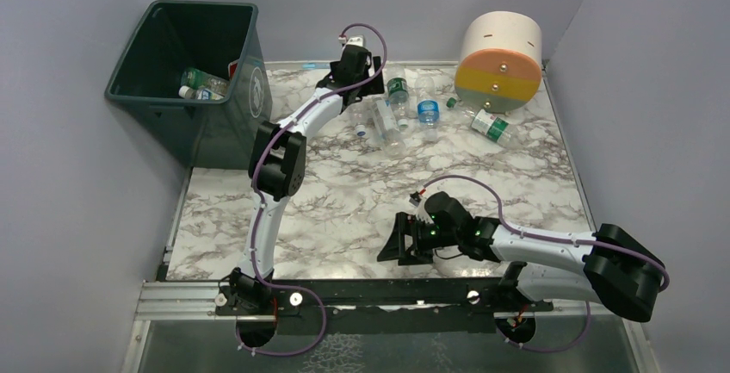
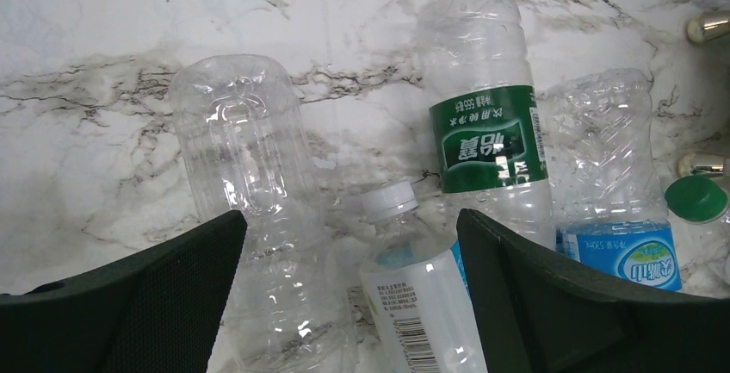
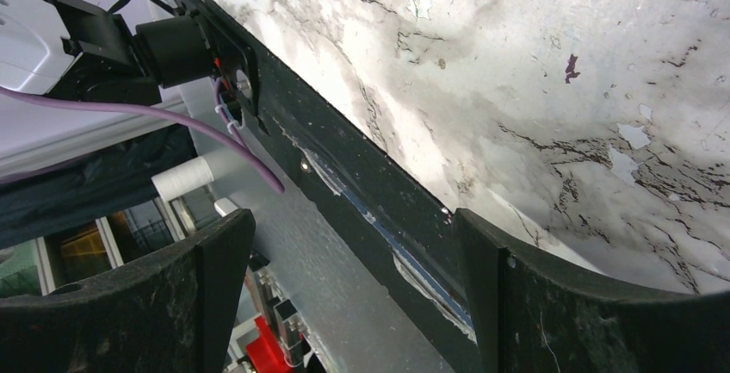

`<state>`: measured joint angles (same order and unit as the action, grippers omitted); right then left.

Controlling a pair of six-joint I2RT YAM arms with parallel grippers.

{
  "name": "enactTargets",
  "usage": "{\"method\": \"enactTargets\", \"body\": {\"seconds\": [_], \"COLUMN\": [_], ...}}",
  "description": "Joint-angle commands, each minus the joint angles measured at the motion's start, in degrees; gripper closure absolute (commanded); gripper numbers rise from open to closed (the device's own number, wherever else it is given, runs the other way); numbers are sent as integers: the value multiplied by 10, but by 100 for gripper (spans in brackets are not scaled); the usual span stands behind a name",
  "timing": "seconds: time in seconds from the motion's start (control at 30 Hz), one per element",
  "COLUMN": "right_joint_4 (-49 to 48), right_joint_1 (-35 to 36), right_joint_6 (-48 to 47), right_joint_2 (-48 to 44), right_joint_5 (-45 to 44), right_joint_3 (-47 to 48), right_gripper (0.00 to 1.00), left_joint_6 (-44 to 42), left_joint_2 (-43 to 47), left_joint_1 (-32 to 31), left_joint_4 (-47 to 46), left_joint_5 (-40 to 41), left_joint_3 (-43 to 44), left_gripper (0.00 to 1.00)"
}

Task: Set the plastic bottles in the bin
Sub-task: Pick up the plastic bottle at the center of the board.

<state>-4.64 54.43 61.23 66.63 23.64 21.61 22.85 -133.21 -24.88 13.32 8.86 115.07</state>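
Left gripper (image 2: pixel 351 222): black fingers spread, a clear white-capped plastic bottle (image 2: pixel 413 295) lying between them on the marble-patterned table (image 2: pixel 77 89), far centre. A ribbed clear bottle (image 2: pixel 241 158) and a green-labelled bottle (image 2: pixel 491 132) lie beside it. Right gripper (image 3: pixel 353 226): spread, empty, at the near edge. The dark green tapered plastic bin (image 1: pixel 215 132), far left, holds several bottles (image 1: pixel 200 83).

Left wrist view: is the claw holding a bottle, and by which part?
Nothing is held. The left claw is open over the white-capped bottle, which lies between its fingers, not gripped. The right claw is open and empty.
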Motion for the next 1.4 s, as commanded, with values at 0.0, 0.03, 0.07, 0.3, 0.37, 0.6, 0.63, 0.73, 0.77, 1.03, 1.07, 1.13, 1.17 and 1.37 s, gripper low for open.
{"method": "enactTargets", "body": {"seconds": [0.0, 0.03, 0.07, 0.3, 0.37, 0.6, 0.63, 0.73, 0.77, 1.03, 1.07, 1.13, 1.17, 1.37], "right_joint_4": [-13, -14, -15, -20, -22, -14, -12, -12, -11, -30, -32, -35, -35, -17], "right_joint_1": [4, 4, 4, 4, 4, 4, 4, 4, 4, 4, 4, 4, 4, 4], "right_joint_6": [-6, -5, -5, -4, -4, -8, -8, -8, -8, -7, -7, -7, -8, -21], "right_joint_2": [-5, -5, -5, 0, 1, 6, 7, 10, 12, -7, -11, -15, -19, -30], "right_joint_5": [6, 6, 7, 8, 9, 10, 10, 10, 10, 4, 4, 6, 7, 8], "right_joint_3": [13, 13, 13, 11, 12, 22, 23, 23, 24, 10, 6, 1, 0, 8], "right_gripper": [12, 12, 12, 12, 12, 12, 12, 12, 12, 12, 12, 12, 12, 12], "left_joint_6": [-7, -7, -6, -5, -5, -4, -5, -8, -8, -2, -4, -11, -12, -9], "left_joint_2": [22, 21, 21, 22, 22, 20, 20, 21, 22, 26, 25, 20, 20, 17], "left_joint_1": [-3, -3, -3, -3, -4, -5, -4, -2, 1, 28, 28, 27, 29, 26], "left_joint_4": [-9, -9, -9, -9, -9, -9, -9, -4, -1, 26, 31, 54, 64, 66], "left_joint_5": [0, 0, 0, 1, 0, -1, -1, -10, -20, -83, -82, -65, -57, -24], "left_joint_3": [25, 26, 27, 26, 27, 26, 25, 25, 27, 38, 43, 58, 58, 42], "left_gripper": [1, 1, 1, 1, 1, 1, 1, 1, 1, 1, 1, 1, 1, 1]}}
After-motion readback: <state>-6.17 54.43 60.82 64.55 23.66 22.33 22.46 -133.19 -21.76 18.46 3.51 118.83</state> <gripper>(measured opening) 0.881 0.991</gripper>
